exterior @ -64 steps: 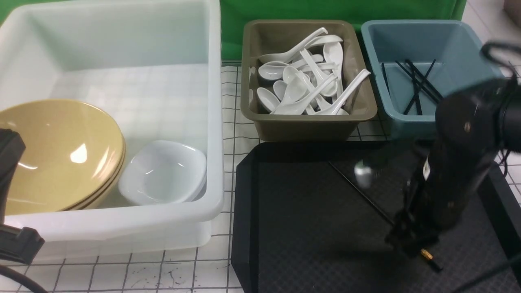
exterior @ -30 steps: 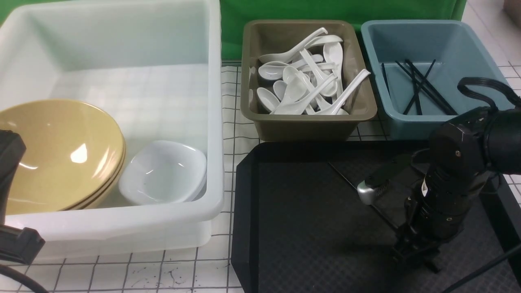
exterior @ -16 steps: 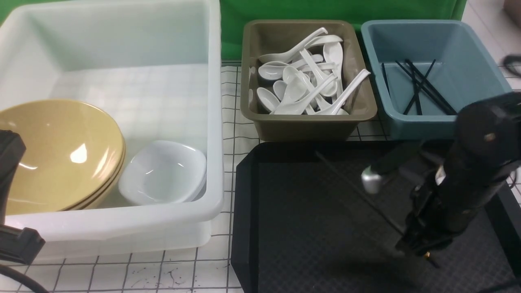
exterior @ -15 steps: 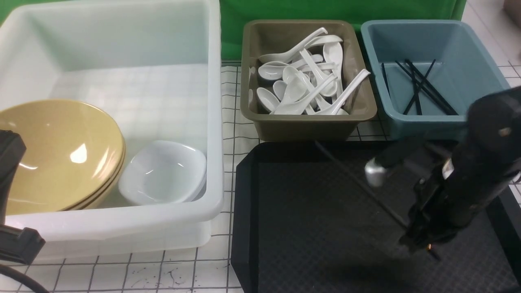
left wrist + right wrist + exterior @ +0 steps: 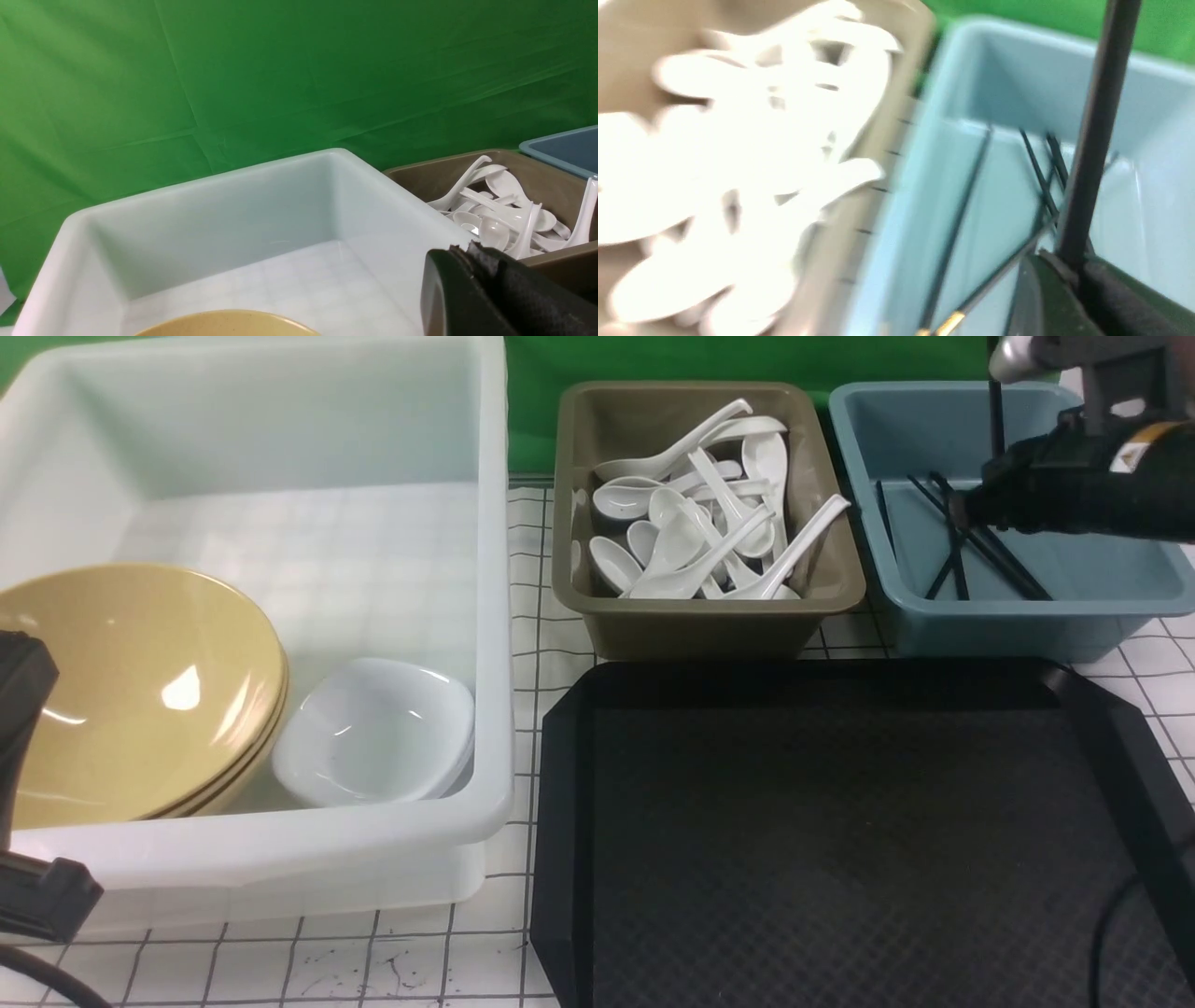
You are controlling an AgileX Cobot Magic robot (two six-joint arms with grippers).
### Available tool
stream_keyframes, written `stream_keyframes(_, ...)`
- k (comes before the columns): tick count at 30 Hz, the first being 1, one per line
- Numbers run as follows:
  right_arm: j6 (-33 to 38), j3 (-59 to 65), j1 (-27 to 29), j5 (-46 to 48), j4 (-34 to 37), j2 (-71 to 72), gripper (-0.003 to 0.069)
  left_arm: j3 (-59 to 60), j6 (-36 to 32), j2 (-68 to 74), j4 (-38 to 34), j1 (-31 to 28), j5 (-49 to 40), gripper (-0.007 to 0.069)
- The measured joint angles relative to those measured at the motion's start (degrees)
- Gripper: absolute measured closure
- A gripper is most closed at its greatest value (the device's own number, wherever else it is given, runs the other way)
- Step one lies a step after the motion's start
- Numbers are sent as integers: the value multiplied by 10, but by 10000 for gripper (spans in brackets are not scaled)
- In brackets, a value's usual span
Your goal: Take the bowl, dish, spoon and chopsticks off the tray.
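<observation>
Right gripper (image 5: 1074,269): narrowly parted, clamped on slim black chopsticks (image 5: 1094,135), held over blue rectangular bin (image 5: 1055,609), presumably for release. Left gripper (image 5: 467,254): fully closed.

yellow bowls (image 5: 131,700) cut off at left, black tray (image 5: 840,859) cropped below, spoons (image 5: 738,163) blurred in right wrist view

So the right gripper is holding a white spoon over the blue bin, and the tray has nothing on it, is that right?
Not quite: the right gripper holds black chopsticks, not a spoon, as the right wrist view shows. It is over the blue bin, and no dishes or cutlery show on the tray.
</observation>
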State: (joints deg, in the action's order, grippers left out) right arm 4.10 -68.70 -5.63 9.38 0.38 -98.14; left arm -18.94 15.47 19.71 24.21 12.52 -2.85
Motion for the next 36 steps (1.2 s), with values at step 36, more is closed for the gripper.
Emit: stream_keyframes(36,-37,636,-135,-113,4,729,622,0,19,0,-12,0,-152,631)
